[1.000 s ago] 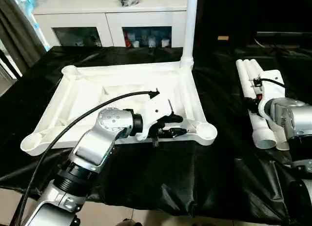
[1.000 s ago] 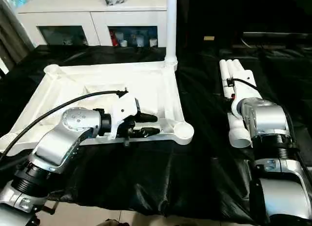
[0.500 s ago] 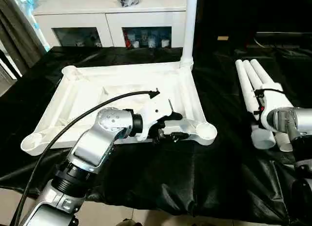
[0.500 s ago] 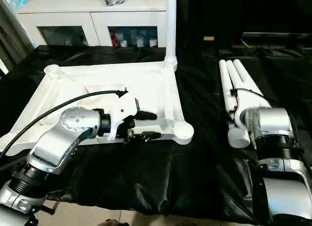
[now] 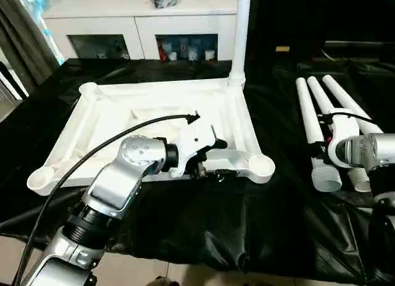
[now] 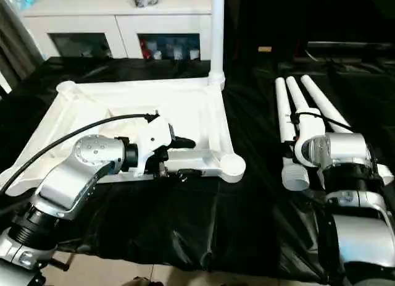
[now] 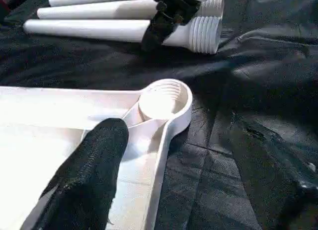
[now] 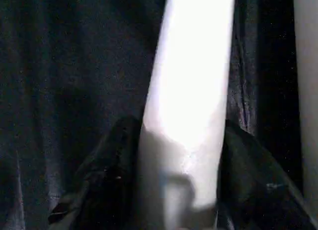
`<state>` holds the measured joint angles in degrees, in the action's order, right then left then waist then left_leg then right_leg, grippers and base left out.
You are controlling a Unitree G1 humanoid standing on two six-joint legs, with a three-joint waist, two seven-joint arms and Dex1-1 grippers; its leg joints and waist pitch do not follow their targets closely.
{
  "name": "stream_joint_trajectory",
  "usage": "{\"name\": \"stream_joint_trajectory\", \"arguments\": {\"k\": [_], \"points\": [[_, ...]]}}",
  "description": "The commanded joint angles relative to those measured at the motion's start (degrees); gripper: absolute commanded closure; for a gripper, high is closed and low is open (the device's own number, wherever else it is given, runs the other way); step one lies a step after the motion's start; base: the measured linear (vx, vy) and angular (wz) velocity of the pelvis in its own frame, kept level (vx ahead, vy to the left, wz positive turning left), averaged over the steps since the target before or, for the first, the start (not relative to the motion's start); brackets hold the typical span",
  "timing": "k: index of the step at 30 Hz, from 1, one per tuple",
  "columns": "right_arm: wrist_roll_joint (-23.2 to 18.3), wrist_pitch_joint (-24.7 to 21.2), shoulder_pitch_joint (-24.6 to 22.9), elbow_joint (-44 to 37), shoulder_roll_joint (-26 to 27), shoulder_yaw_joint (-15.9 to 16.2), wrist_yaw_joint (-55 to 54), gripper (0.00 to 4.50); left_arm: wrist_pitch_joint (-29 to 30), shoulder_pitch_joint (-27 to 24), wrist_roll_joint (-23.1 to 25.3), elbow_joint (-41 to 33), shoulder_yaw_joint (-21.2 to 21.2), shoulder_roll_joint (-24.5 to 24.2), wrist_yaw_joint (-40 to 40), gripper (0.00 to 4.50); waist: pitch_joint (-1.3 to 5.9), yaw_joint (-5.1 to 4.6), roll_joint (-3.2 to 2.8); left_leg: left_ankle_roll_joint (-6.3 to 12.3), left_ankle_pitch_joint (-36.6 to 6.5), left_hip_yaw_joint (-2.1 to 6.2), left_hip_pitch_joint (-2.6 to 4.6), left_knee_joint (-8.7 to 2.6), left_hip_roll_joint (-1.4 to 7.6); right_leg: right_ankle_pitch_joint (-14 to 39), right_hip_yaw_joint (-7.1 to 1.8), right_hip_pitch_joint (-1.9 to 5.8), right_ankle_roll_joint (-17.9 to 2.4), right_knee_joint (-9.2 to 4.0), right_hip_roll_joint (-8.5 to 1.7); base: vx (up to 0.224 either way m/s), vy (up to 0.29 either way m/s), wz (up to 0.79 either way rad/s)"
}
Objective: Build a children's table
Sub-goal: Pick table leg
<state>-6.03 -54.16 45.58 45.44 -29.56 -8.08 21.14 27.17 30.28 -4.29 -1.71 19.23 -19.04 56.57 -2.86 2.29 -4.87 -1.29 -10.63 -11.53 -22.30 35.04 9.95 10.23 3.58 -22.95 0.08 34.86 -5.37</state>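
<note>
The white tabletop lies ribbed side up on the black cloth. One white leg stands upright in its far right corner socket. My left gripper is open astride the near rim, close to the near right socket; one finger is inside the tabletop and the other is outside over the cloth. Three more legs lie fanned out on the right. My right gripper is shut on the leftmost leg, near its threaded end.
A white glass-door cabinet stands behind the black-covered work table. A curtain hangs at the far left. My left arm's black cable arcs over the tabletop. The table's front edge runs just below my forearms.
My left gripper's fingers spread wider over the rim. My right arm came down over the legs, which fanned apart, and its fingers closed round the leftmost leg.
</note>
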Motion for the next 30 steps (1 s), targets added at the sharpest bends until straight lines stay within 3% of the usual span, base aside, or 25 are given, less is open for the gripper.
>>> {"name": "stream_joint_trajectory", "arguments": {"k": [1, 6, 11, 12, 13, 14, 16, 17, 18, 19, 20, 21, 23, 26, 30], "points": [[-0.2, 1.24, 0.86, 2.55, 0.43, -0.92, -0.73, 2.5, -0.45, 1.39, -0.17, 0.48, 0.21, -0.4, -0.32, 0.83, 3.93, 0.22, 2.03, 1.62, -8.75, 1.14, 1.13, -3.47, 2.42, 15.16, -1.9, 2.48, -13.71, -4.16, -2.75, 0.0, 0.0, 0.0], [-0.46, 2.44, 1.15, 4.48, 0.32, -1.93, -1.39, 2.65, -0.63, 1.87, -0.49, 1.13, -0.27, 0.31, -1.18, 0.83, 3.93, 0.2, 2.08, 1.02, -9.84, 1.17, 1.19, -3.5, 2.39, 15.53, -1.88, 2.47, -13.63, -4.22, -2.74, 0.0, 0.0, 0.0], [-2.67, 4.87, 0.91, 5.38, 0.41, -4.87, -1.65, 2.66, -1.85, 3.22, 0.25, 3.94, -1.72, 2.86, -5.13, 0.83, 4.02, 0.1, 1.96, 0.91, -10.6, 1.25, 1.06, -3.51, 2.35, 14.82, -1.79, 2.64, -13.58, -4.21, -2.67, 0.0, 0.0, 0.0], [-3.61, 5.71, 0.91, 5.15, 0.57, -5.98, -1.34, 2.66, -1.89, 3.77, 0.46, 5.07, -2.36, 3.76, -6.77, 0.83, 4.01, 0.05, 1.72, 0.93, -10.62, 1.26, 1.02, -3.47, 2.28, 14.6, -1.78, 2.67, -13.63, -4.17, -2.65, 0.0, 0.0, 0.0], [-5.12, 6.72, 0.64, 3.84, 0.88, -7.45, -0.38, 2.66, -1.62, 4.86, 0.45, 7.03, -3.84, 5.49, -9.75, 0.83, 4.15, -0.02, 2.0, 1.43, -10.82, 1.21, 1.14, -3.31, 2.18, 14.12, -1.8, 2.74, -13.7, -4.36, -2.69, 0.0, 0.0, 0.0], [-6.06, 7.35, 0.53, 2.96, 1.11, -8.35, 0.26, 2.66, -1.38, 5.65, 0.36, 8.36, -4.87, 6.58, -11.67, 0.83, 4.24, 0.07, 1.59, 1.57, -10.37, 1.29, 1.08, -3.29, 2.18, 13.53, -1.75, 2.83, -13.8, -4.21, -2.7, 0.0, 0.0, 0.0], [-9.43, 8.63, -0.36, -0.82, 2.13, -11.31, 2.39, 2.66, 0.39, 7.88, -1.23, 11.31, -8.06, 10.0, -16.18, 0.83, 4.28, 0.01, 2.03, 2.64, -9.27, 1.12, 0.85, -3.15, 2.08, 11.68, -1.75, 3.02, -14.06, -4.21, -2.6, 0.0, 0.0, 0.0], [-9.43, 8.63, -0.36, -0.82, 2.13, -11.31, 2.39, 2.66, 0.39, 7.88, -1.23, 11.31, -8.06, 10.0, -16.18, 0.83, 4.46, 0.14, 2.1, 3.48, -7.6, 1.37, 0.63, -3.12, 2.18, 10.04, -1.66, 3.27, -14.53, -3.91, -2.77, 0.0, 0.0, 0.0], [-12.69, 10.53, -1.65, -5.12, 3.53, -13.73, 4.85, 2.66, 2.95, 9.79, -4.05, 13.25, -11.12, 13.05, -19.02, 0.83, 4.47, 0.18, 1.64, 3.86, -7.0, 1.43, 0.52, -3.14, 2.18, 9.43, -1.53, 3.32, -14.8, -3.79, -2.72, 0.0, 0.0, 0.0], [-15.53, 12.48, -3.38, -9.72, 5.0, -15.16, 7.75, 2.66, 5.33, 11.1, -6.54, 14.32, -13.52, 15.16, -20.63, 0.83, 4.53, 0.3, 1.47, 4.7, -7.15, 0.99, 0.82, -2.78, 2.11, 7.64, -1.66, 3.01, -15.3, -3.94, -2.63, 0.0, 0.0, 0.0], [-16.38, 12.83, -3.92, -11.11, 5.42, -15.53, 8.64, 2.66, 5.96, 11.45, -7.21, 14.61, -14.19, 15.74, -21.09, 0.83, 4.56, 0.46, 1.68, 5.35, -6.64, 1.05, 0.65, -2.81, 2.11, 6.7, -1.68, 3.22, -15.29, -3.88, -2.7, 0.0, 0.0, 0.0], [-17.51, 11.96, -4.61, -13.03, 5.94, -15.97, 9.29, 2.66, 7.27, 12.17, -8.35, 15.27, -15.46, 16.65, -21.97, 0.83, 4.79, 0.67, 1.68, 7.36, -3.86, 1.22, 0.37, -2.69, 2.11, 3.97, -1.42, 3.28, -16.07, -3.36, -2.51, 0.0, 0.0, 0.0], [-20.11, 12.36, -6.52, -17.53, 7.11, -16.55, 11.93, 2.66, 9.68, 13.54, -10.39, 16.66, -17.68, 18.19, -23.5, 0.83, 4.81, 0.95, 1.55, 8.44, -3.49, 1.22, 0.43, -2.54, 2.15, 4.6, -1.36, 3.09, -16.51, -3.44, -2.57, 0.0, 0.0, 0.0], [-25.57, 12.46, -10.33, -26.18, 8.9, -16.74, 17.77, 2.66, 14.13, 16.13, -14.57, 19.47, -21.87, 20.76, -25.49, 0.83, 4.61, 1.66, 1.45, 8.39, -4.91, 1.14, 0.7, -2.67, 2.21, 8.4, -1.32, 2.87, -15.35, -4.03, -2.55, 0.0, 0.0, 0.0], [-31.64, 8.39, -14.54, -35.97, 10.03, -15.53, 22.35, 2.66, 18.6, 18.76, -19.34, 21.35, -26.48, 23.9, -27.66, 0.83, 4.42, 2.08, 1.41, 6.84, -6.71, 1.39, 0.98, -3.07, 2.51, 12.51, -1.35, 2.63, -13.97, -4.51, -2.69, 0.0, 0.0, 0.0]]}}
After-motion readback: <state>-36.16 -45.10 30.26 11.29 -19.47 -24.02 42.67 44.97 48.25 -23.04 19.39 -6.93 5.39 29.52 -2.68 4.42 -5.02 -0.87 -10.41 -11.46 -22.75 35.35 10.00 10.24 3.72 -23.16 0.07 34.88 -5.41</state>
